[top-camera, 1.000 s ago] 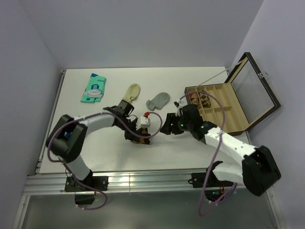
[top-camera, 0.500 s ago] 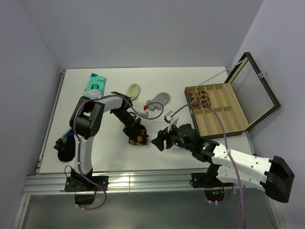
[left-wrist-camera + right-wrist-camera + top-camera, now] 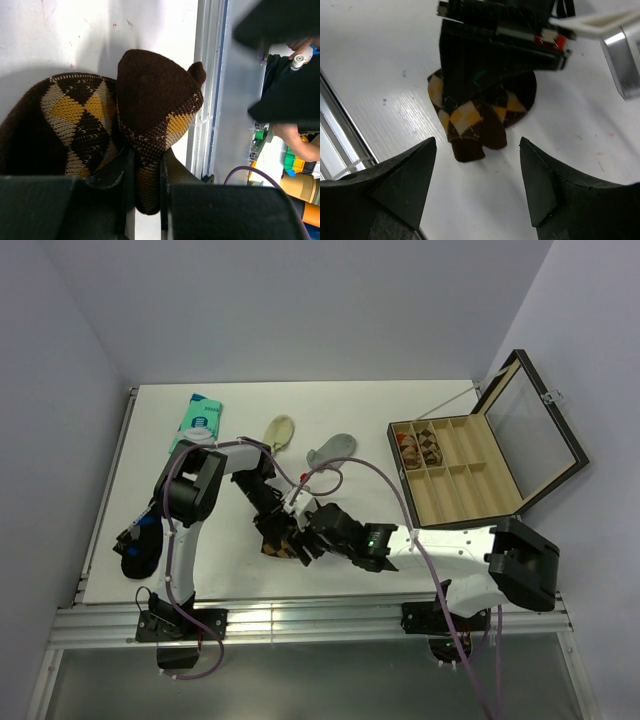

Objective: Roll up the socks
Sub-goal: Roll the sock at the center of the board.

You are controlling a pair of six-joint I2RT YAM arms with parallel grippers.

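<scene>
Argyle sock [image 3: 150,110] mid-roll, pinched in left gripper [image 3: 146,175] (jaws clenched); next, the spread right gripper [image 3: 477,150] should close on its bundle.

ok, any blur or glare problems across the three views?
Top external: evenly lit, sharp. Left wrist: argyle sock crisp, right gripper dark and defocused, right-hand background blurred. Right wrist: streaky glare on the table, right gripper a soft dark silhouette.

Ahead of the right fingers [image 3: 395,190], the left fingers [image 3: 205,210] and argyle sock [image 3: 480,117]; bare tabletop [image 3: 375,60] alongside
</scene>
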